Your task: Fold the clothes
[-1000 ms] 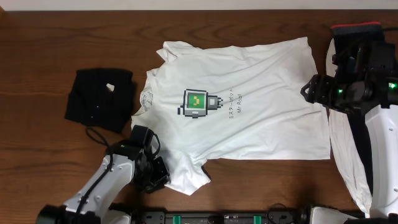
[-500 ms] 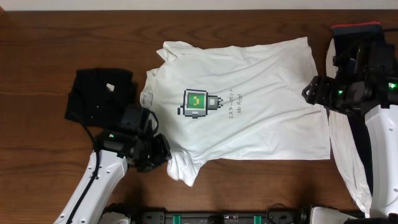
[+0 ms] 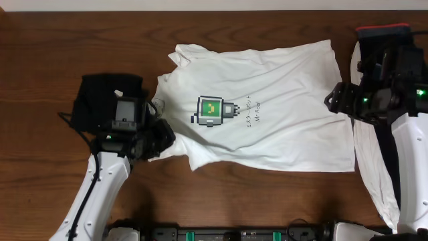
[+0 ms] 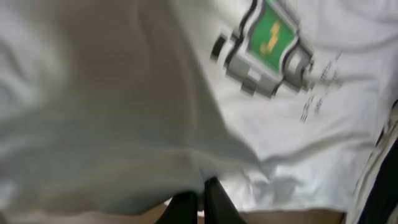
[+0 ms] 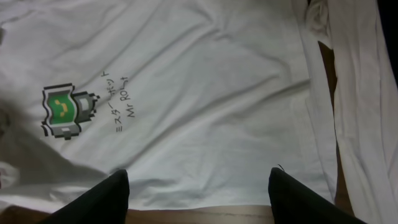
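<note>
The white T-shirt (image 3: pixel 267 114) lies spread on the table, its green-and-black square logo (image 3: pixel 210 111) facing up. My left gripper (image 3: pixel 158 138) is at the shirt's near-left sleeve, shut on the white fabric, which is lifted and bunched. In the left wrist view the dark fingers (image 4: pixel 216 200) pinch a fold of the T-shirt (image 4: pixel 124 93), with the logo (image 4: pixel 268 45) beyond. My right gripper (image 3: pixel 332 98) hovers open at the shirt's right edge. Its fingertips (image 5: pixel 115 185) stand wide apart over the T-shirt (image 5: pixel 205 93), holding nothing.
A folded black garment (image 3: pixel 97 94) lies left of the shirt, partly under my left arm. Another white garment (image 3: pixel 372 174) hangs along the right side under my right arm, also visible in the right wrist view as white cloth (image 5: pixel 367 93). Bare wood (image 3: pixel 267 201) shows at the front.
My left gripper has moved from the table's front edge toward the back, dragging the near sleeve in toward the shirt's body. The right arm has stayed put.
</note>
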Available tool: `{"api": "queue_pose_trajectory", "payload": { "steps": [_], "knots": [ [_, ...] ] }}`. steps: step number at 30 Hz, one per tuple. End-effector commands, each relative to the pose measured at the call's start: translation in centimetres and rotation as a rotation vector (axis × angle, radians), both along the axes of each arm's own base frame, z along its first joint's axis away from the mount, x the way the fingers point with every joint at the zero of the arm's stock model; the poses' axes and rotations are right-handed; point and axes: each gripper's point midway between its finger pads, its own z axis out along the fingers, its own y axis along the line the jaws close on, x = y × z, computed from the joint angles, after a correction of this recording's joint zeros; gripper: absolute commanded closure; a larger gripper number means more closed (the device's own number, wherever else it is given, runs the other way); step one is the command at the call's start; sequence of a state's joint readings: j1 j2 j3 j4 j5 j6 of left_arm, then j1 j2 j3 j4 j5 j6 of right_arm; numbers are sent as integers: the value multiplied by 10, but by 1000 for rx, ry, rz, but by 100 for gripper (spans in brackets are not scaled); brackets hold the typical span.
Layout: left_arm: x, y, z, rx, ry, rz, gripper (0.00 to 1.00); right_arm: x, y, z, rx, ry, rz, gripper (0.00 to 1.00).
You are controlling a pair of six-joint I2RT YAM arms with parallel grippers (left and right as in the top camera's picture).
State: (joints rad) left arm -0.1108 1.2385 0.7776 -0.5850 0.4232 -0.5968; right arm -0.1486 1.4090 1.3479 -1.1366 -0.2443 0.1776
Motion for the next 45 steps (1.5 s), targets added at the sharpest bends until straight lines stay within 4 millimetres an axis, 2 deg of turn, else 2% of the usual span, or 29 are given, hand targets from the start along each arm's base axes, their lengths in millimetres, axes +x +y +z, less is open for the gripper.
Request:
{"api": "queue_pose_trajectory", "payload": {
  "steps": [1,5,11,14,17,21,24,30,32,36,42,45],
  "knots": [
    [17,9,2,24,-44,21,94,-9,2,-17,-4,49,13,30],
    [25,17,-5,51,-45,46,94,-22,4,-41,13,119,-7,30],
    [23,21,-17,74,-6,54,94,-46,4,-92,41,234,-122,30],
    [23,21,-18,74,0,53,94,-64,-18,-119,-68,301,-245,30],
    [22,21,-18,74,4,53,94,-79,-32,-133,-140,348,-325,31],
    [22,21,-18,74,4,53,94,-93,-49,-146,-203,381,-416,34],
    [22,21,-18,74,4,53,94,-97,-59,-155,-200,376,-463,34],
    [21,21,-19,75,9,53,94,-104,-74,-160,-188,386,-534,37],
    [21,21,-19,75,9,53,94,-103,-78,-162,-181,375,-551,40],
    [21,21,-19,75,9,53,94,-99,-75,-171,-157,346,-551,46],
    [18,21,-20,76,19,52,94,-102,-72,-187,-141,328,-572,47],
    [17,21,-20,76,25,52,94,-104,-72,-188,-139,332,-581,57]
  ]
}}
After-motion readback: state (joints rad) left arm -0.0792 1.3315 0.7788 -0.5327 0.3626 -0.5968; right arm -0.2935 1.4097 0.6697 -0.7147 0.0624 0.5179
